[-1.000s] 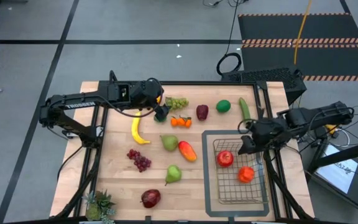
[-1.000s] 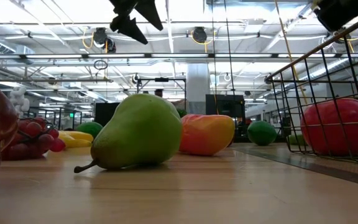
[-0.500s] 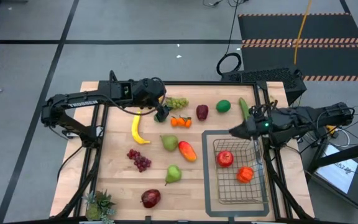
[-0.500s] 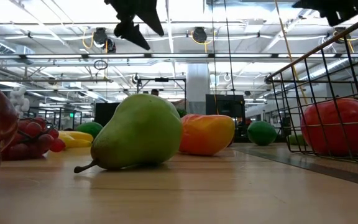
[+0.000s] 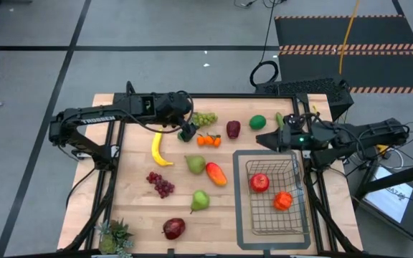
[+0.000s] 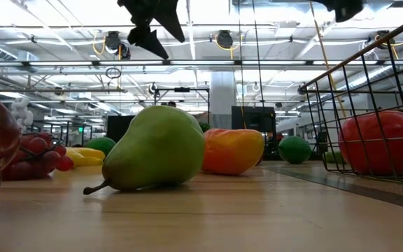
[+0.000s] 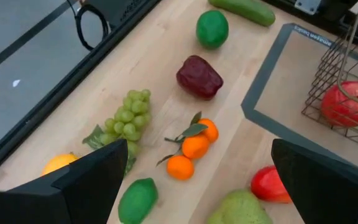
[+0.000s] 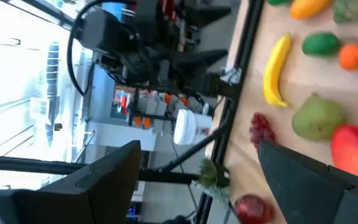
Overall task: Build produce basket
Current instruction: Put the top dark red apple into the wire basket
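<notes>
**Both grippers spread wide and empty above the table**

Jaws of the left gripper (image 5: 186, 130) stand fully apart with nothing between them, hovering over the far middle of the table (image 5: 131, 208). Just at its 3 o'clock lie the tangerines (image 5: 208, 140); the green grapes (image 5: 205, 118) sit at its 1 o'clock and the banana (image 5: 159, 149) at its 8 o'clock. In the left wrist view a lime (image 7: 137, 200) lies close below the fingers (image 7: 86, 183).

Jaws of the right gripper (image 5: 275, 141) are also parted and hold nothing. It hangs above the far edge of the grey tray (image 5: 240, 197), with the cucumber (image 5: 282, 126) at its 1 o'clock and a green round fruit (image 5: 257, 122) at its 11 o'clock.

At the right gripper's 6 o'clock stands the basket (image 5: 267, 221), on the tray, holding a red apple (image 5: 259, 182) and an orange-red fruit (image 5: 283, 201). Outside it, toward 9 o'clock, lie a mango (image 5: 216, 173), two green pears (image 5: 195, 164), red grapes (image 5: 160, 184) and a dark red fruit (image 5: 173, 228). A potted plant (image 5: 115, 236) occupies the near left corner.
</notes>
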